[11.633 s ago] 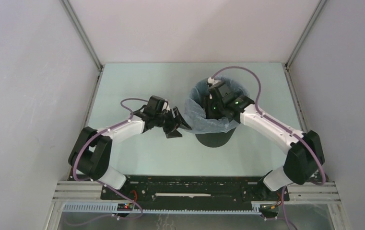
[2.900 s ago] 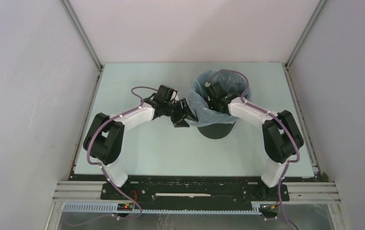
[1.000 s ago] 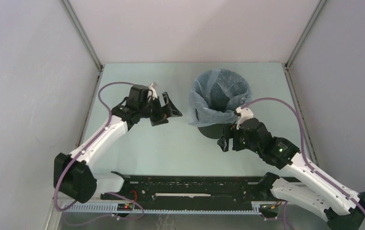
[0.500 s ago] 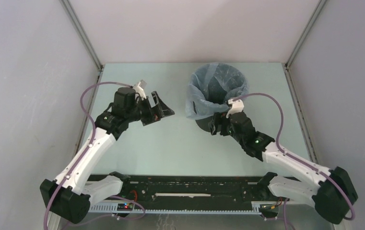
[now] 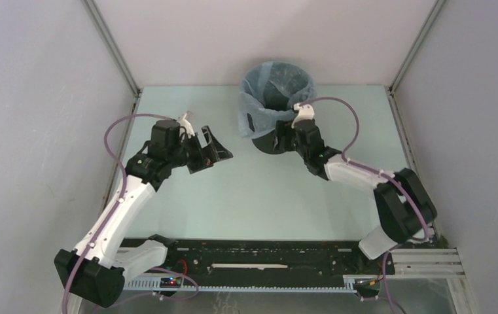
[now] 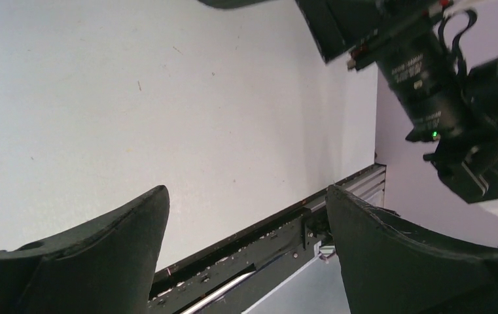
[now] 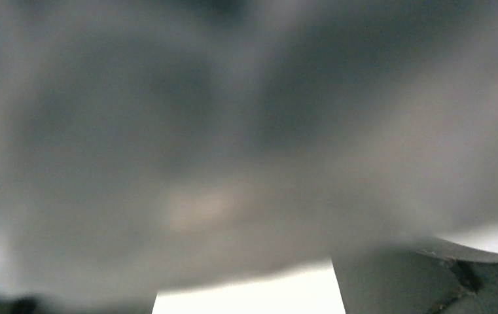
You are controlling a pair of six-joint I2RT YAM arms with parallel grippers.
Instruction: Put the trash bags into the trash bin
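The black trash bin [image 5: 264, 145] stands upright at the far middle of the table. The pale blue trash bag [image 5: 259, 114] lines it, with its film folded out over the rim and hanging down the left side. My right gripper [image 5: 281, 139] is low against the bin's right side. In the right wrist view a blurred grey surface [image 7: 233, 131] fills the frame, and the jaws [image 7: 243, 294] stand apart with bright table between them. My left gripper [image 5: 213, 149] is open and empty, left of the bin and apart from it. Its fingers [image 6: 102, 248] are spread wide over bare table.
The pale green table [image 5: 252, 196] has white walls on three sides, and the bin is close to the back wall. The black rail at the near edge [image 6: 252, 248] and my right arm [image 6: 429, 85] show in the left wrist view.
The bin with its bag has slid away and to the left, toward the back wall, with my right gripper against it. My left gripper has drawn back left, off the bag.
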